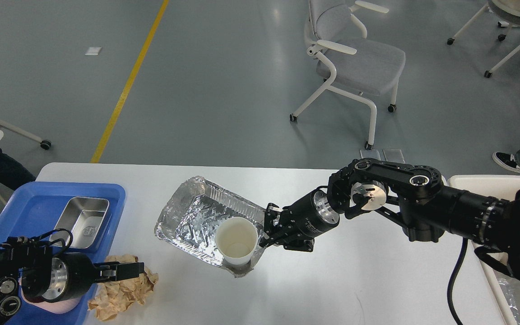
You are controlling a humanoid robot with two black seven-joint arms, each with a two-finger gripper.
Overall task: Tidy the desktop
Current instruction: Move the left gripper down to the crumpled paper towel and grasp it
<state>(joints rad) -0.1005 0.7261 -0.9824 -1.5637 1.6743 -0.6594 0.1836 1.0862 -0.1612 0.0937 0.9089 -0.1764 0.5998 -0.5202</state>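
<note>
Above the white desktop (355, 280) my right gripper holds up a crumpled foil tray (192, 221) with a white paper cup (237, 241) standing in its near right corner. My right gripper (266, 228) is at the tray's right rim, beside the cup, and looks closed on the foil; its fingertips are partly hidden. A crumpled brown paper ball (122, 295) lies at the front left. My left gripper (133, 270) hovers over the ball's top, pointing right; it is seen edge-on, so its opening is unclear.
A blue tray (30, 203) at the left holds a steel tin (79, 221) and a pink mug (63, 308), mostly hidden by my left arm. A cream bin (490, 181) stands at the right edge. Chairs stand on the floor beyond.
</note>
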